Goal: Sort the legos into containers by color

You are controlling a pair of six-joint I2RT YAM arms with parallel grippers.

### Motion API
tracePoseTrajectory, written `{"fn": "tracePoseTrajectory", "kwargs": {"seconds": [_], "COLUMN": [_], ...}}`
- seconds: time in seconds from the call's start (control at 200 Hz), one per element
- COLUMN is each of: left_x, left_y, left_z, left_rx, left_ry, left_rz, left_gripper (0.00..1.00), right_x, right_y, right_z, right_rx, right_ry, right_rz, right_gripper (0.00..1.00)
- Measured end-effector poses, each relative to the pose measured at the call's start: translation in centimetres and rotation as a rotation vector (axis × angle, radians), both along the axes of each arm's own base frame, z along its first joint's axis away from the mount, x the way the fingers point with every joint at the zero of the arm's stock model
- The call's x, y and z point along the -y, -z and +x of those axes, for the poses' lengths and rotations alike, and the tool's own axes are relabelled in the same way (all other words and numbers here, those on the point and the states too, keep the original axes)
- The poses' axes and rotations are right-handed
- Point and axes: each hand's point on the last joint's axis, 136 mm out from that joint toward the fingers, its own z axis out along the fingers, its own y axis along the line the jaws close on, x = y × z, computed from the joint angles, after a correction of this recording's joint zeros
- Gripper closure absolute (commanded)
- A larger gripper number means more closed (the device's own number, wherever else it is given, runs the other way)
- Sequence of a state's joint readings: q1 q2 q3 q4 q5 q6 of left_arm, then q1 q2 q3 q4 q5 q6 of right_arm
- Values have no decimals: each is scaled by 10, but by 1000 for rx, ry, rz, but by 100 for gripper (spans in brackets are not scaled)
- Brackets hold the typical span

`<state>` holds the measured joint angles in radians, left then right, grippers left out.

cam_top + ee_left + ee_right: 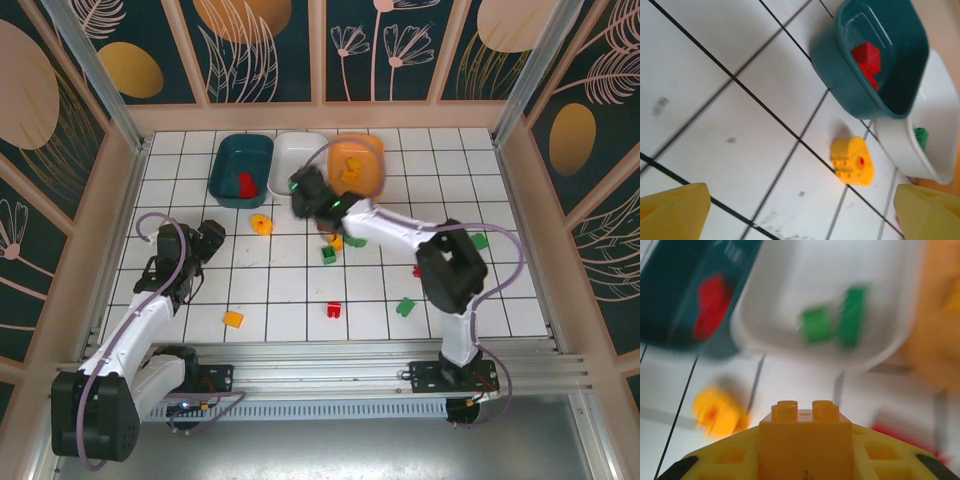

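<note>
The dark teal tub (243,168) holds red bricks (867,59). Beside it, the white tub (300,158) holds green bricks (832,322), and the orange tub (358,165) holds yellow ones. My right gripper (303,193) hovers just in front of the white tub, shut on a yellow-orange brick (805,427). My left gripper (805,220) stands open above bare tiles, its fingers (672,215) far apart. A rounded yellow brick (852,160) lies ahead of it, short of the teal tub. Loose legos lie mid-table: a yellow one (233,319), a red one (334,309) and a green one (405,306).
More bricks sit under the right forearm: green (328,254), green (481,240), red (417,270). Walls close the table on three sides. The right arm (450,265) stretches diagonally over the centre tiles.
</note>
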<state>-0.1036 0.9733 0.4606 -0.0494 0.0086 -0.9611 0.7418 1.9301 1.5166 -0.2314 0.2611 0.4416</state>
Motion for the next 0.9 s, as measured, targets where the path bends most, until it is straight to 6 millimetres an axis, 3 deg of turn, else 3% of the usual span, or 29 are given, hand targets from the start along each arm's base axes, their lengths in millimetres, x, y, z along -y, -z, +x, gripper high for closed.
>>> {"fn": "tracePoseTrajectory", "kwargs": {"seconds": [0.055,0.115,0.2,0.29,0.37,0.49,0.726,0.801,0.901], "left_x": [11,21,31,38,43,48,59,64,76], "left_y": [11,30,53,57,56,53,44,38,25], "left_z": [-3,-9,-20,-22,-21,-19,-5,0,7], "left_rx": [-4,-40,-118,-139,-145,-144,-142,-129,-98], "left_ry": [30,56,88,118,142,166,214,231,277], "left_rz": [-63,-129,-184,-211,-228,-248,-282,-287,-286], "left_gripper": [13,13,12,12,11,10,9,9,9], "right_x": [34,70,99,109,111,111,117,125,132], "right_y": [-8,-3,14,33,45,43,19,8,-14], "right_z": [31,60,85,96,103,110,106,86,38], "right_rx": [19,10,-22,-68,-107,-118,-86,-73,-38], "right_ry": [73,146,193,194,189,174,184,186,170], "right_rz": [6,-6,-32,-60,-72,-91,-91,-90,-82], "right_gripper": [75,75,73,67,49,38,36,36,36]}}
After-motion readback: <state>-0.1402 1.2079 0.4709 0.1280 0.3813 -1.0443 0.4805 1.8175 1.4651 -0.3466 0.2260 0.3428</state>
